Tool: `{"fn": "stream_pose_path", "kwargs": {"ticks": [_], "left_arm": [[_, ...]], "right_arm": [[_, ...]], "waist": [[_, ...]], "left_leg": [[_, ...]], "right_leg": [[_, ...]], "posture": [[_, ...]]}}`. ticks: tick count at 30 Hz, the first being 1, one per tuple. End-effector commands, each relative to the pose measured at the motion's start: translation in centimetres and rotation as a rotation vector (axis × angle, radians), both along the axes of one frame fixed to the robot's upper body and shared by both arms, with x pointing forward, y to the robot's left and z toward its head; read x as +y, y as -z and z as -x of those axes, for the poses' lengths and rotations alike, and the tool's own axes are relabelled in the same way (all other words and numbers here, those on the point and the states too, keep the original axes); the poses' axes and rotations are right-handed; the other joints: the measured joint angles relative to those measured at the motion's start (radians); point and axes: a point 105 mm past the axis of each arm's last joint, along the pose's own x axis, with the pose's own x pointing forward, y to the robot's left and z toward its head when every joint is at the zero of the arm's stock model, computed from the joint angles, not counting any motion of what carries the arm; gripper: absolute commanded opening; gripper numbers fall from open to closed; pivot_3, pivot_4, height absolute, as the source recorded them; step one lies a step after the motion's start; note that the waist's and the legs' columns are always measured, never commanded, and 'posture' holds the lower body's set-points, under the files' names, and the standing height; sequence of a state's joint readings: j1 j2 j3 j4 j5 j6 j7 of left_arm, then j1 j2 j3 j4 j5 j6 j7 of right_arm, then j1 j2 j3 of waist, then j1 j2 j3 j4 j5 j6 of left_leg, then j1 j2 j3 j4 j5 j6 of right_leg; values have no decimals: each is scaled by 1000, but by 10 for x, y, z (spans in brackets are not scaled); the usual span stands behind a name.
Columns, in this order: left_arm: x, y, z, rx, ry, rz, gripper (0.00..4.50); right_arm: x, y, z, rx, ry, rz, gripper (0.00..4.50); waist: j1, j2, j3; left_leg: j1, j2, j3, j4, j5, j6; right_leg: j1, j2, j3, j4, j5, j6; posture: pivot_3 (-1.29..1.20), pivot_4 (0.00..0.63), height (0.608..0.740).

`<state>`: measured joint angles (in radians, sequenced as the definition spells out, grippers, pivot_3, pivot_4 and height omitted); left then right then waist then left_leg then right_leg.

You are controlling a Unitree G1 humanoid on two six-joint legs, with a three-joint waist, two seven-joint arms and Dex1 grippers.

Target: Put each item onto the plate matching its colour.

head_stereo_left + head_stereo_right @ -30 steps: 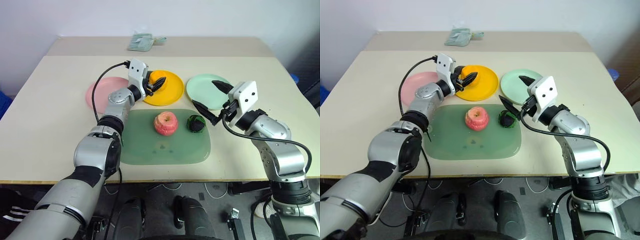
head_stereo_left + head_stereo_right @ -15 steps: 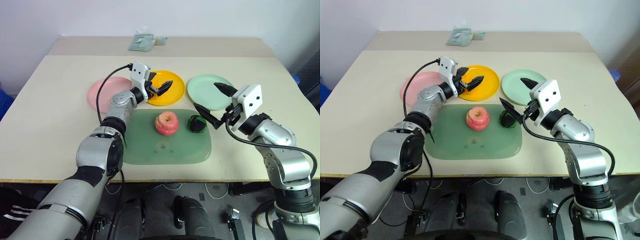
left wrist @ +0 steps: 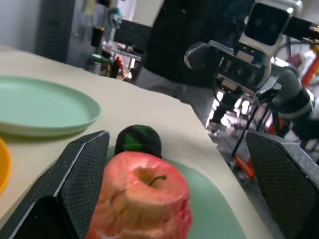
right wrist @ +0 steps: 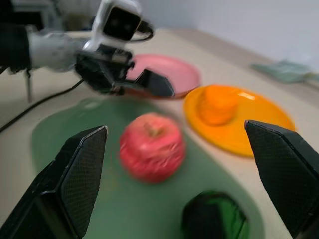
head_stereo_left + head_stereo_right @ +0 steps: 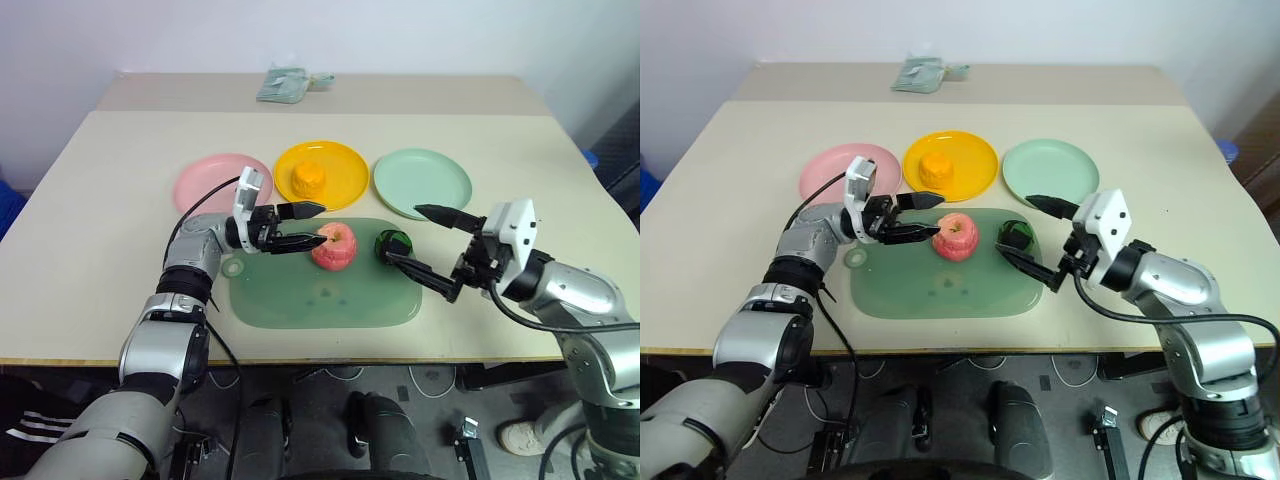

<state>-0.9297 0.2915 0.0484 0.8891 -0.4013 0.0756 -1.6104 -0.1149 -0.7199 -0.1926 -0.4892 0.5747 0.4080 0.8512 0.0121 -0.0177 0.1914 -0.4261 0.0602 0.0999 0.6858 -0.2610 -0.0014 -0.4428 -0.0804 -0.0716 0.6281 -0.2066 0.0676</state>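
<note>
The yellow-orange fruit (image 5: 308, 178) sits on the yellow plate (image 5: 345, 170), free of both grippers. On the green mat lie the pink-red apple (image 5: 334, 246) and, to its right, the dark green ball (image 5: 392, 245). My left gripper (image 5: 305, 226) is open and points right, its fingertips just left of the apple, which appears close between its fingers (image 3: 82, 169) in the left wrist view. My right gripper (image 5: 402, 233) is open at the mat's right end, its tips either side of the ball's right flank without touching it. The pink plate (image 5: 215, 182) and the mint green plate (image 5: 425, 185) hold nothing.
The translucent green mat (image 5: 320, 300) lies near the table's front edge. A pale green packet (image 5: 285, 83) rests at the far edge. A black cable runs from my left wrist over the pink plate's near rim.
My left gripper opened and left the orange fruit on the yellow plate. It then drew back and swung right to the apple. My right arm pulled back toward me.
</note>
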Motion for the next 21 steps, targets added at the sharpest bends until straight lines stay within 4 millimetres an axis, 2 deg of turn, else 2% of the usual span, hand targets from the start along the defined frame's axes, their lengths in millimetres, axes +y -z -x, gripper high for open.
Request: {"fn": "stream_pose_path", "kwargs": {"ticks": [1, 7, 11, 16, 18, 19, 20, 21], "left_arm": [[-12, -10, 1, -107, 24, -14, 4432], [-18, 6, 0, -158, 16, -104, 4432], [-23, 16, -7, -191, -49, -154, 4432], [-26, 35, -11, -154, -77, -249, 4432], [-26, 38, -9, -134, -65, -249, 3899], [-26, 37, -10, -150, -76, -249, 3831], [-27, 35, -10, -167, -82, -238, 3417], [-27, 34, -11, -175, -95, -229, 3417]], "right_arm": [[1, -15, 9, -66, -26, 2, 4500], [1, -14, 9, -75, -15, 9, 4500], [1, -13, 9, -78, -4, 6, 4500], [2, -12, 8, -80, 4, 7, 4500], [2, -12, 8, -81, 5, 9, 4500], [2, -12, 8, -81, 6, 10, 4500], [2, -12, 8, -82, 7, 11, 4500], [1, -12, 8, -82, 7, 12, 4500]], "waist": [[0, 0, 0], [-1, 0, 0], [0, 0, 0], [1, 0, 0], [1, 0, 0], [1, 0, 0], [1, 0, 0], [1, 0, 0]], "left_leg": [[0, 0, 0, 0, 0, 0], [0, 0, 0, 0, 0, 0], [0, 0, 0, 0, 0, 0], [0, 0, 0, 0, 0, 0], [0, 0, 0, 0, 0, 0], [0, 0, 0, 0, 0, 0], [0, 0, 0, 0, 0, 0], [0, 0, 0, 0, 0, 0]], "right_leg": [[0, 0, 0, 0, 0, 0], [0, 0, 0, 0, 0, 1], [0, 0, 0, 0, 0, 1], [0, 0, 0, 0, 1, 1], [0, 0, 0, 0, 1, 1], [0, 0, 0, 0, 1, 1], [0, 0, 0, 0, 0, 1], [0, 0, 0, 0, 0, 1]], "posture": [[0, 150, 740], [0, 150, 740], [0, 150, 740], [0, 150, 740], [0, 150, 740], [0, 150, 740], [0, 150, 740], [0, 150, 740]]}}
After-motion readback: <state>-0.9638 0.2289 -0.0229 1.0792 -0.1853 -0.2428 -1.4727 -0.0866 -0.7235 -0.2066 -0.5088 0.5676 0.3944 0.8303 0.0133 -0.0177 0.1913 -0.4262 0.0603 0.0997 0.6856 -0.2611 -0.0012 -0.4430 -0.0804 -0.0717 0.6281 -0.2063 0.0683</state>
